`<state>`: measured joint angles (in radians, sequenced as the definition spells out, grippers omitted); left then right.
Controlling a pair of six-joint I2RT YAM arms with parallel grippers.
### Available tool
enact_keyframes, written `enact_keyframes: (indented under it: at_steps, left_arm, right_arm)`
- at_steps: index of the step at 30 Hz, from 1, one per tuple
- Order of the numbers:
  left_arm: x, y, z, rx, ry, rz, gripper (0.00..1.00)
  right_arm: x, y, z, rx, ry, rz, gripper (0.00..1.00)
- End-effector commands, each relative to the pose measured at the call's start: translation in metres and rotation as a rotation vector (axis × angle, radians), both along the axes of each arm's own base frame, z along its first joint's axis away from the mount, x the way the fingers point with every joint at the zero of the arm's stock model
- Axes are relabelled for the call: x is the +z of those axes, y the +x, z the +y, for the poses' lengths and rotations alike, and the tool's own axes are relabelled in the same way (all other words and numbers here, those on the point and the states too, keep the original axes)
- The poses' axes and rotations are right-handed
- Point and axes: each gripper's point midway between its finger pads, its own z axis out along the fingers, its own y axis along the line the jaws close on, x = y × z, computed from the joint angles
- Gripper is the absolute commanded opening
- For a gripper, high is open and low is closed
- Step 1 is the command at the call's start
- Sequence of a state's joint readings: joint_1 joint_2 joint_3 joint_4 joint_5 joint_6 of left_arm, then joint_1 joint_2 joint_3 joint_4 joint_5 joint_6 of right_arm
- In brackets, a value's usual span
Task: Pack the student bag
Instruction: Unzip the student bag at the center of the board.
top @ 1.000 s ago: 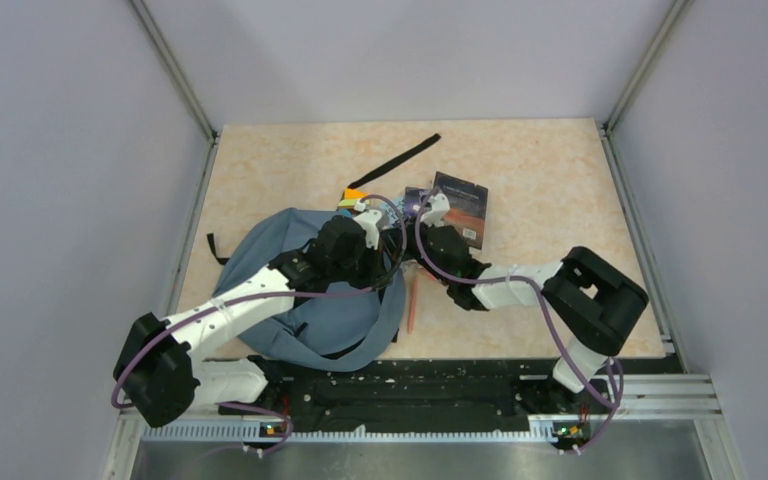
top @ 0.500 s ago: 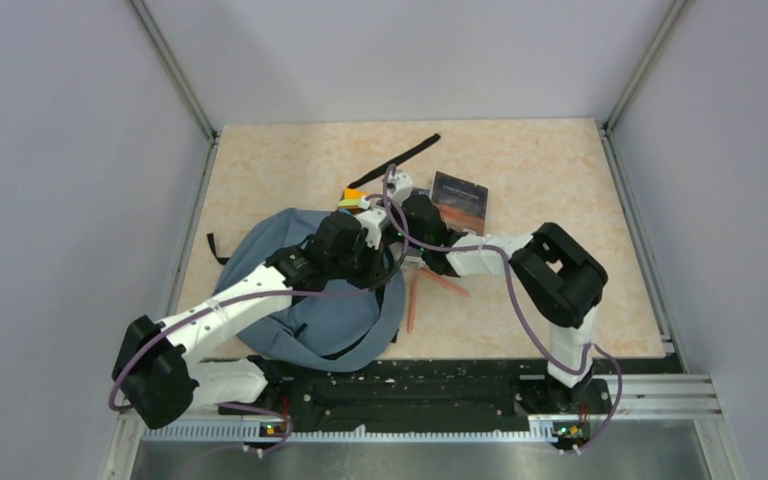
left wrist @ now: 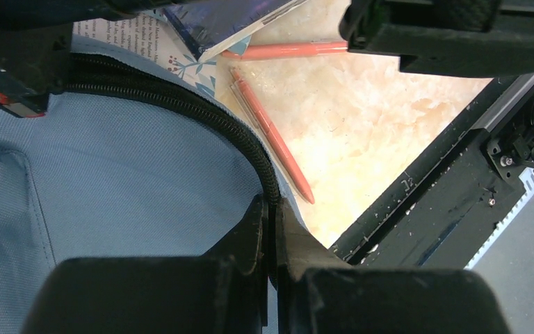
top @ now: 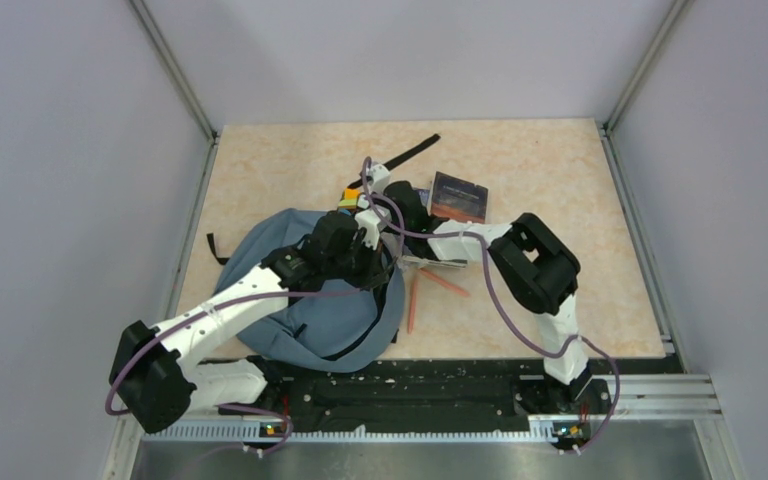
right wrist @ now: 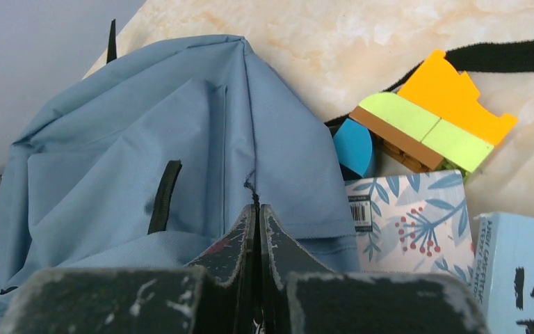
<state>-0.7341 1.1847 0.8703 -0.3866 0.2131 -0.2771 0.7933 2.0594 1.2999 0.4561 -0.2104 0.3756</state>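
Marbled table (top: 560, 170) is seen, the student bag (top: 325, 325) laid by its near left corner. Its rim is pinched by the left gripper (left wrist: 271, 209) and its zipper pull by the right gripper (right wrist: 258, 209); the mouth should be pulled wide slowly.

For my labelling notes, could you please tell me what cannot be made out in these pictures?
Inside of the student bag: top view, the left arm and right arm lie over its opening.
Light-blue book: right wrist view, cut off at the frame's corner; title incomplete.
Dark book: top view, cover print too small to read.
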Motion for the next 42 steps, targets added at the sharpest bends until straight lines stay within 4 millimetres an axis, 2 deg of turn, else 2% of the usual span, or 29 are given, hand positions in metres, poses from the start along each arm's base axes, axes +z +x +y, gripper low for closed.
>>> enact_keyframes:
  at_steps: [1,5,12,18,21,22,24,25,27,28,30,32,36,39,42]
  left_arm:
    - [0.043,-0.001,-0.017,-0.079,-0.099,-0.085,0.0]
    - [0.046,-0.003,-0.02,-0.107,-0.112,-0.095,0.0]
    - [0.05,0.0,-0.021,-0.108,-0.117,-0.113,0.0]
    - [0.05,0.013,-0.015,-0.025,-0.098,-0.134,0.0]
    - [0.051,0.022,-0.009,0.046,-0.087,-0.149,0.0]
    - [0.051,0.025,-0.006,0.067,-0.083,-0.152,0.0]
    - [0.052,0.029,-0.003,0.095,-0.08,-0.155,0.02]
    - [0.052,0.03,-0.002,0.106,-0.079,-0.155,0.06]
    - [0.052,0.032,0.001,0.132,-0.078,-0.158,0.22]
    - [0.052,0.033,0.003,0.145,-0.077,-0.159,0.31]
    - [0.054,0.033,0.007,0.162,-0.077,-0.162,0.46]
    - [0.052,0.031,0.01,0.175,-0.074,-0.157,0.53]
    - [0.048,0.026,0.018,0.208,-0.082,-0.146,0.61]
    - [0.041,0.021,0.022,0.227,-0.089,-0.124,0.63]
    - [0.033,0.015,0.026,0.246,-0.103,-0.099,0.64]
  right_arm:
    - [0.014,0.017,0.013,0.018,0.025,-0.056,0.0]
    - [0.008,0.026,0.02,0.009,0.011,-0.055,0.0]
    - [0.01,0.039,0.031,0.01,0.011,-0.07,0.0]
    - [0.01,0.043,0.035,0.016,-0.002,-0.072,0.0]
    - [0.017,0.041,0.033,0.023,-0.005,-0.069,0.0]
    - [0.021,0.039,0.032,0.024,-0.003,-0.07,0.03]
    - [0.032,0.036,0.028,0.021,-0.001,-0.082,0.21]
    - [0.04,0.035,0.024,0.017,0.003,-0.091,0.33]
    - [0.061,0.032,0.016,0.009,0.013,-0.117,0.52]
    - [0.066,0.03,0.009,-0.006,0.009,-0.121,0.6]
    - [0.079,0.03,-0.006,-0.046,0.01,-0.13,0.69]
    - [0.09,0.031,-0.024,-0.078,0.018,-0.128,0.72]
    - [0.106,0.026,-0.062,-0.137,0.044,-0.109,0.74]
    - [0.109,0.019,-0.09,-0.186,0.044,-0.098,0.74]
    - [0.104,0.005,-0.114,-0.242,0.026,-0.077,0.75]
